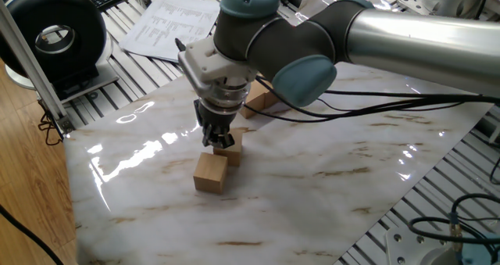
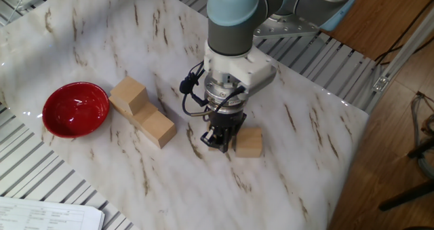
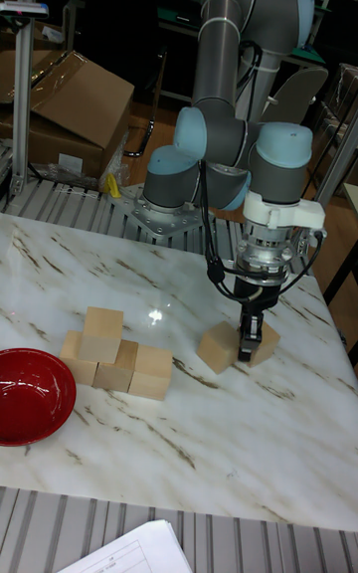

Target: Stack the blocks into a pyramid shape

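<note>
In the tall fixed view, the red bowl (image 3: pixel 30 396) sits at the left edge of the marble table (image 3: pixel 179 454). Just to its right stands a group of four blocks: three in a row on the table surface, the left block (image 3: pixel 78 356), the middle block (image 3: pixel 116 371) and the right block (image 3: pixel 152 372), with a fourth block (image 3: pixel 102 333) resting on top, over the left and middle ones. Well apart to the right lie two further blocks. One block (image 3: pixel 218 348) rests on the table, just beside the hand (image 3: pixel 250 343). The hand points straight down, its fingers closed and holding nothing, with the other block (image 3: pixel 265 342) partly hidden behind them. In the other fixed view, the hand (image 2: pixel 218 140) stands between the four-block group and the block beside it.
</note>
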Motion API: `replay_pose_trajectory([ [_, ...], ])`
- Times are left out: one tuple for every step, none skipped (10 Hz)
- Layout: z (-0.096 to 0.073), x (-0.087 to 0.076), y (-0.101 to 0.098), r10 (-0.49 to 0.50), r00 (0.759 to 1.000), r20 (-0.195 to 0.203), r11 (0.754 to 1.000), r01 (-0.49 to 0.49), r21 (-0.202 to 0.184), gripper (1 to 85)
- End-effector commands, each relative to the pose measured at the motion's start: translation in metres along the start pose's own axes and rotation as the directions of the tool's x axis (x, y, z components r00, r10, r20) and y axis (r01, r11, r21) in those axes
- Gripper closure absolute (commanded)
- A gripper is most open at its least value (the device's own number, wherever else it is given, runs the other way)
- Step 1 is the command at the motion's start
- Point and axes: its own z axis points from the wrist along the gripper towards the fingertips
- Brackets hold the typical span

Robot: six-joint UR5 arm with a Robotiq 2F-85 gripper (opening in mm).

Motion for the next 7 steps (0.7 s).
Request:
replay_pose_trajectory([
  [0.012, -0.002, -0.005, 0.024, 0.998, 0.050, 1.000, -0.025, 0.019, 84.7],
  [0.015, 0.004, -0.005, 0.018, 0.999, 0.050, 1.000, -0.019, 0.022, 84.7],
  [0.017, 0.010, -0.003, 0.010, 0.999, 0.047, 1.000, -0.011, 0.023, 84.7],
  [0.017, 0.012, -0.001, 0.007, 0.999, 0.045, 1.000, -0.008, 0.021, 84.7],
  [0.017, 0.013, 0.000, 0.006, 0.999, 0.041, 1.000, -0.007, 0.017, 84.7],
  [0.016, 0.013, 0.001, 0.006, 0.999, 0.039, 1.000, -0.006, 0.013, 84.7],
  [0.014, 0.016, 0.002, 0.002, 1.000, 0.029, 1.000, -0.003, 0.013, 84.7],
])
